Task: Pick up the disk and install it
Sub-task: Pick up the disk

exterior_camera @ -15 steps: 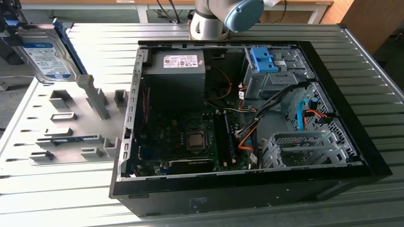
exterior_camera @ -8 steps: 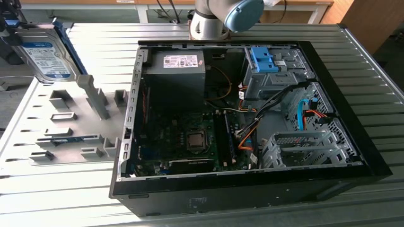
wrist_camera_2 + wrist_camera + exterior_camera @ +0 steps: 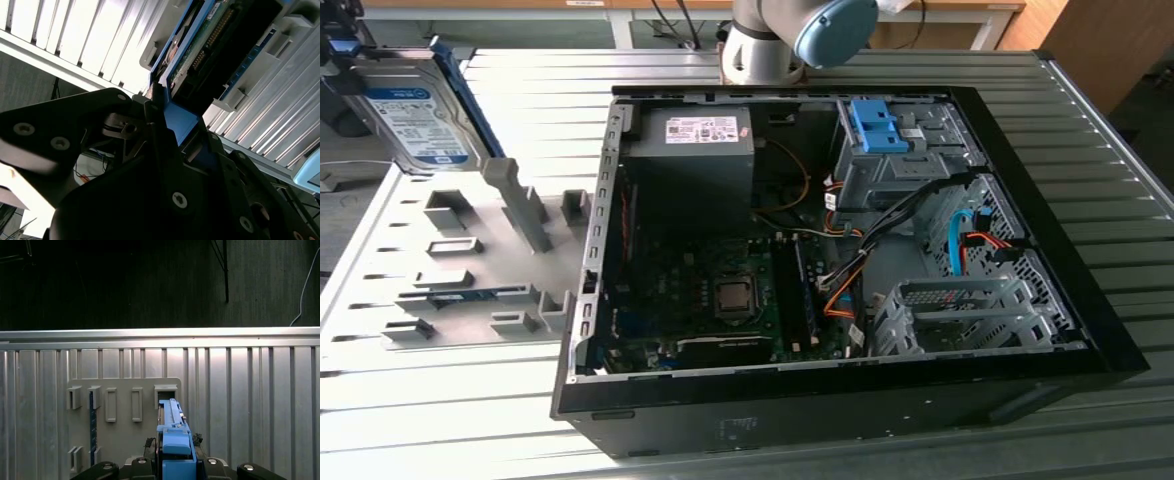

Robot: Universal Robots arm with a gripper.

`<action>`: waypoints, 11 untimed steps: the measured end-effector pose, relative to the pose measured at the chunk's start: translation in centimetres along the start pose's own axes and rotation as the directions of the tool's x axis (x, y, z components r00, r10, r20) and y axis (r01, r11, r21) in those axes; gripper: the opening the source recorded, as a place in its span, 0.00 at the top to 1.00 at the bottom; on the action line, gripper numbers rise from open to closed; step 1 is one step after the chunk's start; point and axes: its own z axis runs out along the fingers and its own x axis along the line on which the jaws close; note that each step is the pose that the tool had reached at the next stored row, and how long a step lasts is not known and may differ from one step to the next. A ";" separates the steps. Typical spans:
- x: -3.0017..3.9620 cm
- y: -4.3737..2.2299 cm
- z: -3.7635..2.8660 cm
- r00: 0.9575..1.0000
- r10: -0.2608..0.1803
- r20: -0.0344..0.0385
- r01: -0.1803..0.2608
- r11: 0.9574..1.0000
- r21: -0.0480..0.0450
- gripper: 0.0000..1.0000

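My gripper (image 3: 176, 465) is clamped on the disk (image 3: 411, 120), which stands on edge between my fingers by the grey holder tray (image 3: 374, 250), so I judge the pickup about done and the install into the open computer case (image 3: 1067, 295), well apart from my hand, not yet done.

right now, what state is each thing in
disk, on edge, gripped, not installed
tool, shut on the disk
computer case, on its side, panel off, interior open
lower drive cage, bays look empty
grey tray, flat on the table, one slot holding a blue strip
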 end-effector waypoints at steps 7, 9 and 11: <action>0.00 0.00 -0.07 1.000 0.000 0.000 0.000 1.000 0.000 0.64; 0.00 0.00 -0.10 1.000 0.000 0.000 0.000 1.000 0.000 0.64; 0.00 0.00 -0.16 1.000 0.000 0.000 0.000 1.000 0.000 0.64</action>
